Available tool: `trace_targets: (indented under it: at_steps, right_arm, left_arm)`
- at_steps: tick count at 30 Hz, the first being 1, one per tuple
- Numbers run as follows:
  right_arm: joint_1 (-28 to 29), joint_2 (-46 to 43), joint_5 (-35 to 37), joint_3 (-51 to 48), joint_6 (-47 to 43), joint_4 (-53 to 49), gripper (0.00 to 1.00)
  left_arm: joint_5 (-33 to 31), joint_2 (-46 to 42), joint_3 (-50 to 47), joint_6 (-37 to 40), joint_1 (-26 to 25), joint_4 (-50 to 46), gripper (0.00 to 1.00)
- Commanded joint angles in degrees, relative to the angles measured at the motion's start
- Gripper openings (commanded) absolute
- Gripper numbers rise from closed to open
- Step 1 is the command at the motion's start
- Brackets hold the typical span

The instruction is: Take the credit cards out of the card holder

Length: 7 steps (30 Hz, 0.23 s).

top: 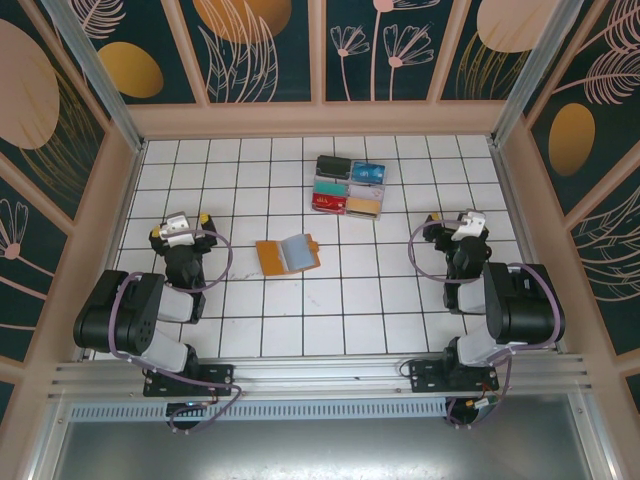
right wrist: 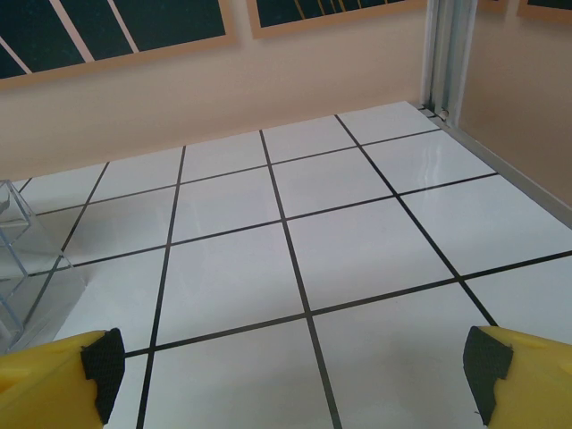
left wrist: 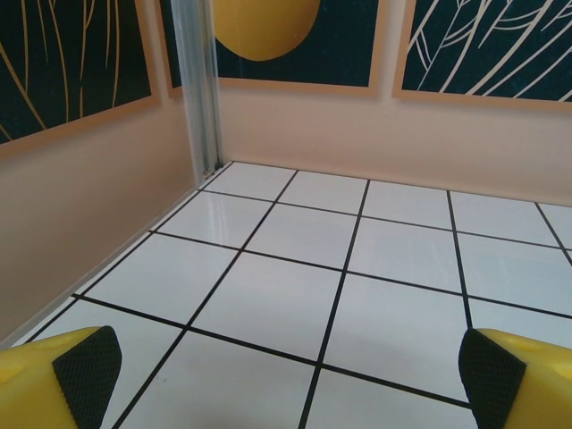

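The tan-orange leather bifold card holder is laid open near the white tiled table's centre for access, flanked by the left gripper and right gripper, both spread wide and empty.

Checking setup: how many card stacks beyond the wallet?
6, in a two-by-three block: black stack far left, blue stack far right, teal stack middle left, pale pink stack middle right, red stack near left, gold stack near right. Others may be hidden.

White tiled table, open tan card holder near its middle, clear tray of card stacks farther back.
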Motion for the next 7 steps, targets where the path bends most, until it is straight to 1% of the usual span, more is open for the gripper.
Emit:
trace_targets:
  at_steps: [1,7]
  right_arm:
    - [0.29,0.56,0.6,0.89,-0.62,1.49,0.99]
    - [0.29,0.43,0.53,0.69,-0.68,1.73,0.99]
  left_arm:
    - [-0.24,0.38,1.24,-0.34,0.37,0.19,0.99]
    - [-0.04,0.3,1.23,-0.37,0.39,0.12,0.99]
